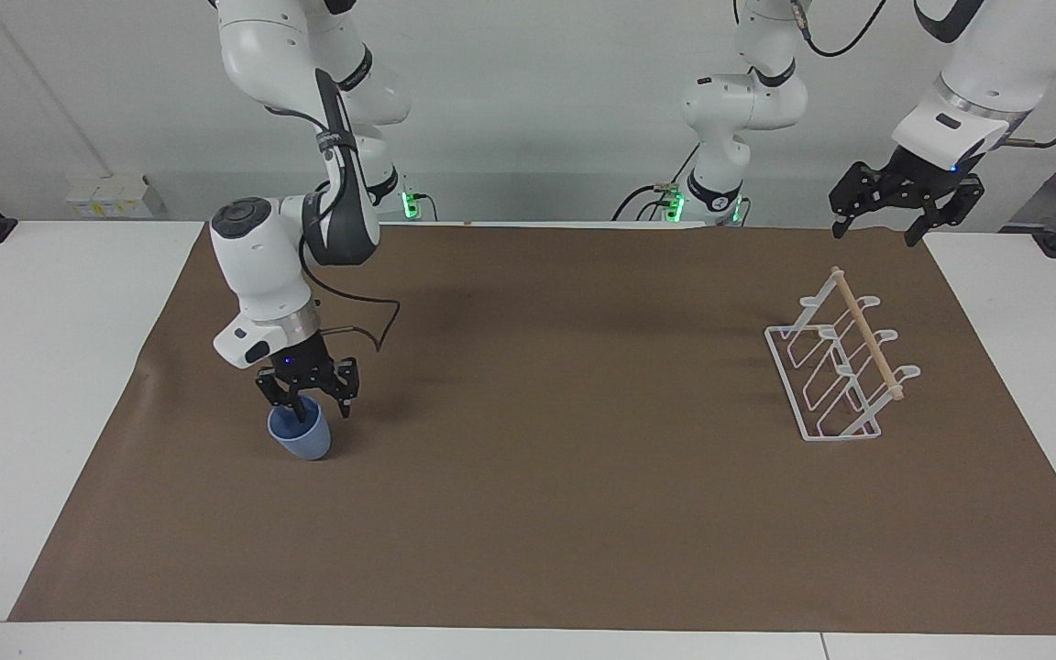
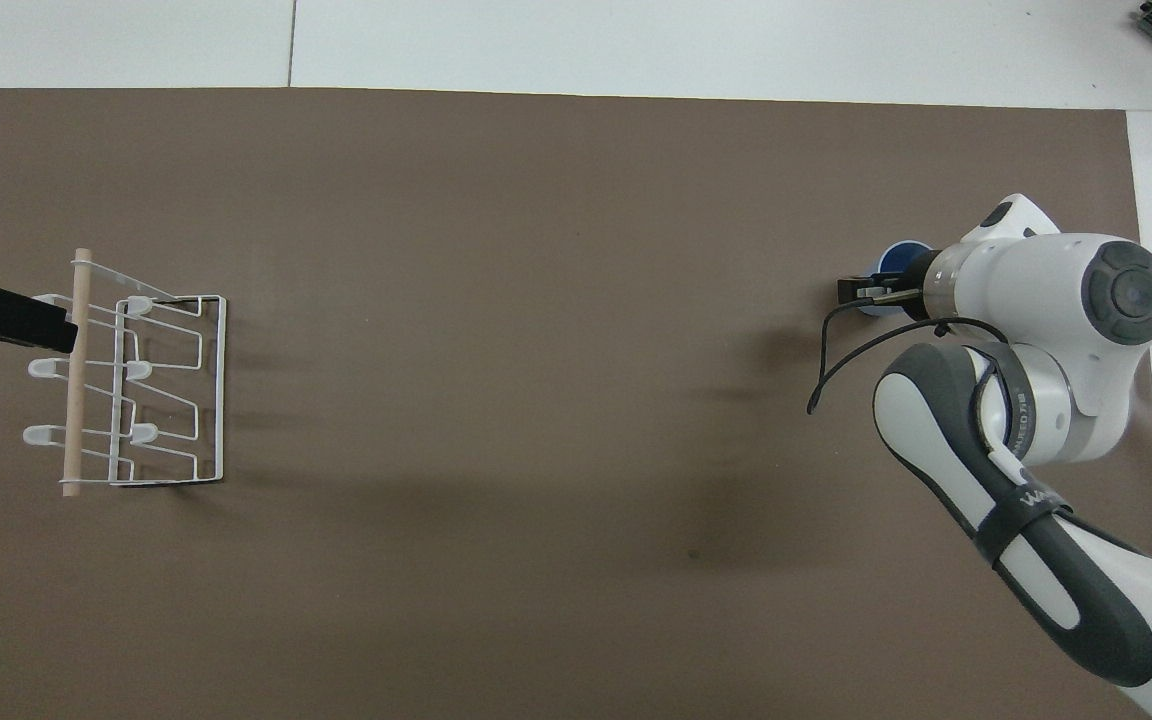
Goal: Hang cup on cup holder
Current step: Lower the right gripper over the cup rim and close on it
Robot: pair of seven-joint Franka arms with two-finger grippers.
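The light-blue cup [image 1: 304, 439] stands upright on the brown mat toward the right arm's end of the table; in the overhead view only a part of the cup [image 2: 898, 258] shows past the wrist. My right gripper [image 1: 308, 410] is down at its rim, open but narrowed, one finger inside the cup and the other outside its wall. The white wire cup holder [image 1: 835, 385] with its wooden dowel [image 1: 867, 335] stands toward the left arm's end. My left gripper [image 1: 878, 225] hangs open in the air over the mat's edge by the holder and waits.
A brown mat [image 1: 565, 513] covers most of the white table [image 1: 42, 385]. The right arm's black cable [image 2: 836, 345] loops beside the cup. In the overhead view the right gripper [image 2: 861, 292] and the cup holder [image 2: 166, 390] lie at the mat's two ends.
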